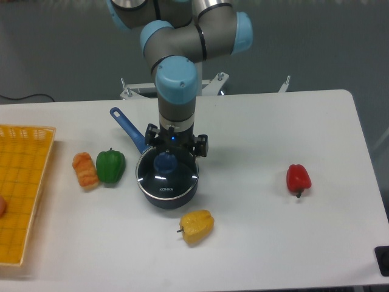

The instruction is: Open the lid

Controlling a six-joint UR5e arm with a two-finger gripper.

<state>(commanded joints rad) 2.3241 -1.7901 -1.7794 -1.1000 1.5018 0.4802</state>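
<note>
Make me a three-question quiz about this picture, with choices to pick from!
1. What lies right beside the green pepper, on the side away from the pot?
A. the red pepper
B. the piece of bread
C. the yellow pepper

2. How many peppers are on the table?
A. two
B. three
C. four

3. Where is the lid now?
A. on the pot
B. flat on the table
C. in the basket

Answers:
1. B, since the piece of bread sits just beyond the green pepper.
2. B: green, yellow and red pepper.
3. A, since the lid covers the pot, with the gripper just above its blue knob.
</note>
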